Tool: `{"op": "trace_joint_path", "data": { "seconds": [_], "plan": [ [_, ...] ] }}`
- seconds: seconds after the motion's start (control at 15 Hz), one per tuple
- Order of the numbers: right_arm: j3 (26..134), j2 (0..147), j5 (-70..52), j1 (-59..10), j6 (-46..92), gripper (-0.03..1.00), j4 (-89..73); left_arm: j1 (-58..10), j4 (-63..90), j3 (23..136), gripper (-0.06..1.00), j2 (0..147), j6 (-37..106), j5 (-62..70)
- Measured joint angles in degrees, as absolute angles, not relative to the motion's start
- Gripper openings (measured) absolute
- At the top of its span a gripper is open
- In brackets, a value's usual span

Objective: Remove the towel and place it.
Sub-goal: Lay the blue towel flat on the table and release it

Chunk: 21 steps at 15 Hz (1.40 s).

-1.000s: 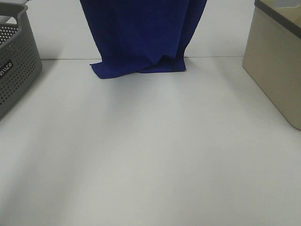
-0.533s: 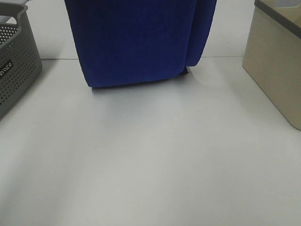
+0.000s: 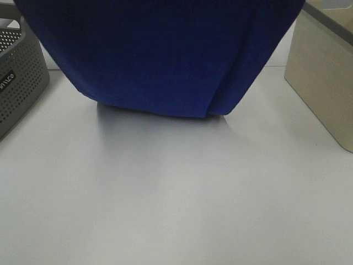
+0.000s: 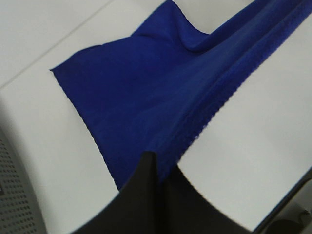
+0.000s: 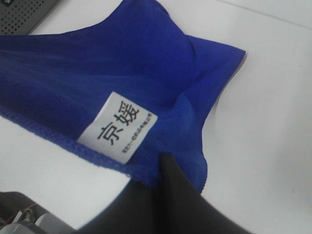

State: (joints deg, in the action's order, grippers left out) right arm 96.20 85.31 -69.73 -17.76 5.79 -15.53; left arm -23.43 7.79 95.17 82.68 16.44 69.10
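The towel (image 3: 165,55), a deep blue cloth, hangs spread wide across the top of the exterior high view, its lower edge just above the white table (image 3: 176,193). Neither gripper shows in that view. In the left wrist view my left gripper (image 4: 152,163) is shut on one edge of the towel (image 4: 146,92), which stretches away taut. In the right wrist view my right gripper (image 5: 165,168) is shut on a corner of the towel (image 5: 122,63), right beside its white tag (image 5: 117,127).
A grey perforated basket (image 3: 19,77) stands at the table's left edge and also shows in the left wrist view as a grey basket (image 4: 19,195). A beige bin (image 3: 325,77) stands at the right. Bare white tabletop lies in front of the towel.
The towel's lower edge has lifted off the far table. The cloth has come nearer the camera and spread wider, now covering most of the upper view.
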Motion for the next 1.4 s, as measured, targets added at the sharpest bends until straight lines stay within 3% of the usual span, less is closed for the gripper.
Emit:
{"op": "trace_joint_path", "data": {
  "seconds": [0.33,0.8,1.07,1.4],
  "plan": [
    [80.3,79.0,-69.5,-17.9,5.4,0.02,-16.9,-23.6,15.5,80.0,0.0,75.6,16.3,68.4],
    [71.2,75.1,-69.5,-17.9,5.4,0.02,-18.1,-23.8,24.5,67.5,0.0,72.4,15.2,68.2],
    [60.5,68.1,-69.5,-17.8,4.6,0.02,-19.3,-31.0,25.5,59.6,0.0,70.1,13.1,68.6],
    [47.3,68.0,-69.4,-17.8,4.5,0.02,-23.0,-32.7,27.9,50.6,0.0,71.8,10.1,67.3]
  ]
}}
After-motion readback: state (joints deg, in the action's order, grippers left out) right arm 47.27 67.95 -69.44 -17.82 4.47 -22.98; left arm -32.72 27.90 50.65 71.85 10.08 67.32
